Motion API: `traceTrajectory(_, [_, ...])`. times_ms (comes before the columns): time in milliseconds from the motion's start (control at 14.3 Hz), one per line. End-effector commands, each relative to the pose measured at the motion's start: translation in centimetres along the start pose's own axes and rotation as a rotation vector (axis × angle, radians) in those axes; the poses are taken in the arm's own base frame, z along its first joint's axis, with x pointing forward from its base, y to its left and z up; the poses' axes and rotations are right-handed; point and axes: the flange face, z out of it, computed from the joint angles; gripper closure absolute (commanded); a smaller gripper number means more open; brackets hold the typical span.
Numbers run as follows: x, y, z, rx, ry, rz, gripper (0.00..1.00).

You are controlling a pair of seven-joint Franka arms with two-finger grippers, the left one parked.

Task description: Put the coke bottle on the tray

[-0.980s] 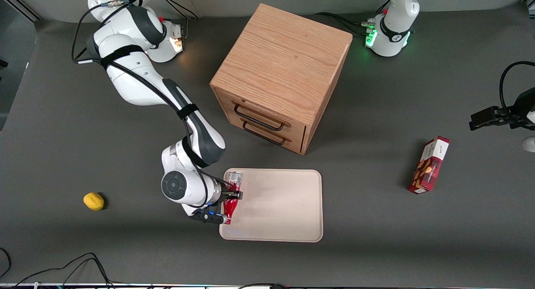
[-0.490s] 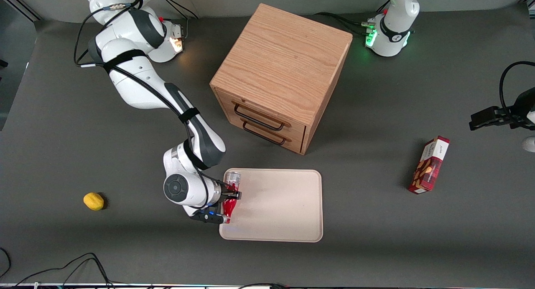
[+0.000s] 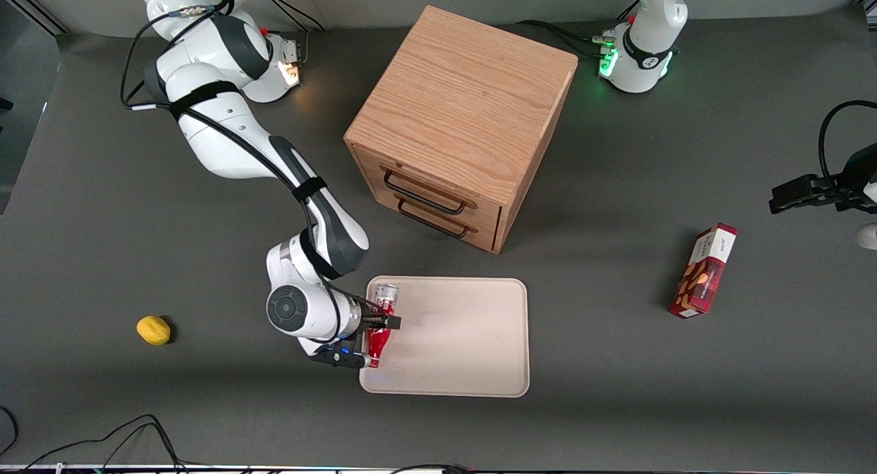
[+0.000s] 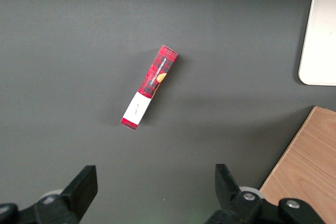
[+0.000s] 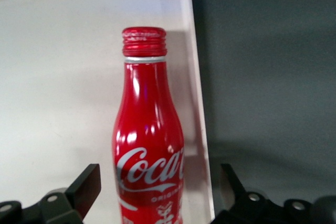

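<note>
I log one oak-grain wooden cabinet (image 3: pixel 464 121) with two drawers and dark wire handles, standing mid-table. One small yellow lemon-like fruit (image 3: pixel 153 330) lies toward the working arm's end. One red tartan snack box (image 3: pixel 703 270) lies flat toward the parked arm's end, well apart from the cabinet.

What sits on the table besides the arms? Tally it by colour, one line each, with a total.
Red: 2, coke bottle, snack box
Yellow: 1, lemon
Beige: 1, tray
Wood brown: 1, drawer cabinet
Total: 5
The gripper, open, straddles the coke bottle at the tray's edge toward the working arm's end.
</note>
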Motion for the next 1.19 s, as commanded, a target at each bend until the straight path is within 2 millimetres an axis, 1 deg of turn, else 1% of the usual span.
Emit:
traceTrajectory(0, [0.1,0.2,1.3,-0.005,0.033,-0.023,0.0])
traceTrajectory(70, [0.1,0.3,1.3,-0.006,0.031,-0.023,0.0])
traceTrajectory(140, [0.2,0.1,0.7,-0.002,0.039,-0.023,0.0])
traceTrajectory(210, [0.4,-0.2,-0.8,0.006,0.056,-0.028,0.0])
traceTrajectory(280, [0.4,-0.9,-3.2,0.018,0.078,-0.038,0.0])
traceTrajectory(350, [0.4,-1.4,-6.4,0.03,0.104,-0.048,0.0])
traceTrajectory(420, [0.4,-1.6,-10.3,0.03,0.137,-0.059,0.0])
traceTrajectory(490, [0.0,-1.8,-14.4,0.027,0.151,-0.065,0.0])
traceTrajectory(560, [-0.9,-2.1,-18.6,0.024,0.16,-0.071,0.0])
traceTrajectory(630, [-1.8,-1.5,-23.1,0.012,0.16,-0.067,0.0])
traceTrajectory(700, [-3.2,-0.4,-27.5,-0.017,0.136,-0.058,0.0])
traceTrajectory(770, [-4.4,1.0,-31.2,-0.04,0.122,-0.043,0.0])
traceTrajectory(910, [-6.1,6.4,-39.1,-0.105,0.118,0.044,0.0])
traceTrajectory(980, [-7.8,8.8,-42.3,-0.14,0.09,0.079,0.0])
traceTrajectory(1050, [-9.6,10.3,-44.8,-0.158,0.072,0.084,0.0])
traceTrajectory(1120, [-11.2,12.2,-47.1,-0.154,0.07,0.091,0.0])
